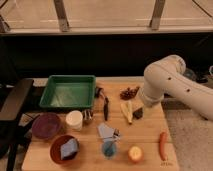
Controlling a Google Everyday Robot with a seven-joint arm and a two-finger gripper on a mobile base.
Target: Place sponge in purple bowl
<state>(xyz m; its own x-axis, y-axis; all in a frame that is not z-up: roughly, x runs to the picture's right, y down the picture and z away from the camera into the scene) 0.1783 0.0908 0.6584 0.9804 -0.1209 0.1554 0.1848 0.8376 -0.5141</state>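
Observation:
The light-blue sponge (68, 148) lies inside the orange-red bowl (56, 154) at the front left of the wooden table. The purple bowl (46, 125) sits just behind and left of it, with nothing in it. My white arm reaches in from the right. Its gripper (142, 107) is at the arm's low end, over the table's right middle beside the banana (127, 111), far from the sponge and both bowls.
A green tray (67, 92) stands at the back left. A white cup (74, 120), a black-handled utensil (105, 106), grapes (129, 93), a grey-blue folded piece (106, 132), a small blue cup (109, 149), an orange fruit (134, 154) and a red-orange carrot (162, 145) lie around. A black chair (14, 102) stands to the left.

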